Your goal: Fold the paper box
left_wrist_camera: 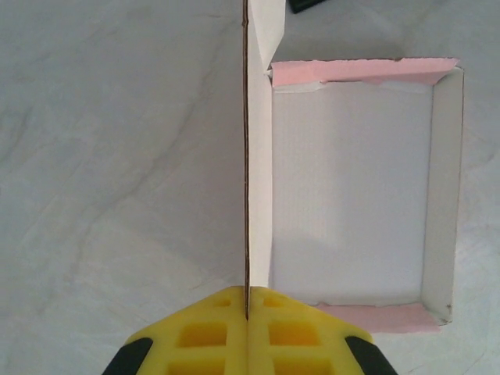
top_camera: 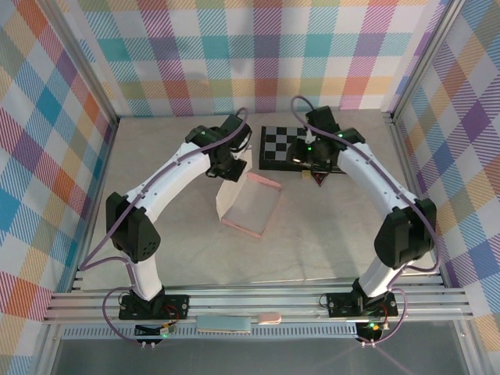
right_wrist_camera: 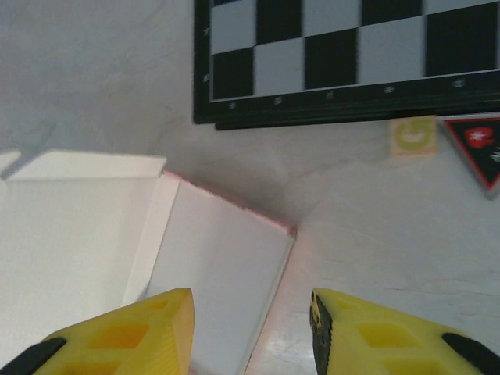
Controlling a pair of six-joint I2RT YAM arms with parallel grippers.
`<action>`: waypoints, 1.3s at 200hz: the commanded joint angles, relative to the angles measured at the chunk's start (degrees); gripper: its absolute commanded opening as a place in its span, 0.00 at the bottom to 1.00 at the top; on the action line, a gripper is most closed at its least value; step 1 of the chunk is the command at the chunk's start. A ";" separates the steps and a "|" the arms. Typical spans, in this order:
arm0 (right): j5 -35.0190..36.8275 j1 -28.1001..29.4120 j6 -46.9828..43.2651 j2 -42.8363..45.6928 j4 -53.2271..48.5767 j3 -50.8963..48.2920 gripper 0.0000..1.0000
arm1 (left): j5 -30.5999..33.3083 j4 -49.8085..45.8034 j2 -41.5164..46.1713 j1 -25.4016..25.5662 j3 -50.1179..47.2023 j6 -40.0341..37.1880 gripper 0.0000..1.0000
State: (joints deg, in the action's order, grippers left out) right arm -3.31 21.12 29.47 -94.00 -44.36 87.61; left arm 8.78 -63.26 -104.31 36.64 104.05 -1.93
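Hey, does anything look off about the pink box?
One end wall of the box looks rough: its pink edge is ragged and creased, not a clean fold. The left hand pinches the tall side flap upright. Nothing else stands out.

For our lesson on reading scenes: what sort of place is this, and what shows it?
Probably a robot test cell: left arm and right arm bolted to an aluminium rail, plaid walls enclosing the table, a paper box.

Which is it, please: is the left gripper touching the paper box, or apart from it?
Touching. The left wrist view shows the left gripper shut on the thin edge of the upright flap of the paper box, with no gap on either side.
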 commanded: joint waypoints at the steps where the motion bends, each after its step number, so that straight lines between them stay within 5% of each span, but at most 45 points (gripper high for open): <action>1: -3.33 -2.34 -2.22 3.45 2.41 -2.29 0.43 | -4.82 1.92 0.91 1.80 2.10 -14.44 0.00; 101: -7.72 -2.84 -21.96 21.06 23.93 -31.07 0.54 | -11.97 4.26 -8.01 2.29 6.52 -41.87 0.00; 113: -7.92 -2.85 -25.12 21.40 25.10 -32.93 0.57 | -11.15 5.72 -8.90 2.20 7.23 -41.78 0.11; 162: -12.79 -3.41 -33.40 16.85 22.26 -30.23 0.63 | -10.23 17.49 -5.06 3.24 4.86 -34.05 0.44; 217: -14.12 -4.18 -37.62 7.16 16.84 -21.57 0.63 | 0.63 21.16 6.12 3.61 -2.26 -12.86 0.51; 260: -18.27 -4.17 -40.56 1.80 14.51 -16.82 0.61 | -4.62 13.47 20.11 1.37 -18.65 2.47 0.51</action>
State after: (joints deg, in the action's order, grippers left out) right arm -16.84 17.23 -7.07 -90.30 -27.09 68.01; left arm 6.94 -44.18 -91.24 39.44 93.86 -11.92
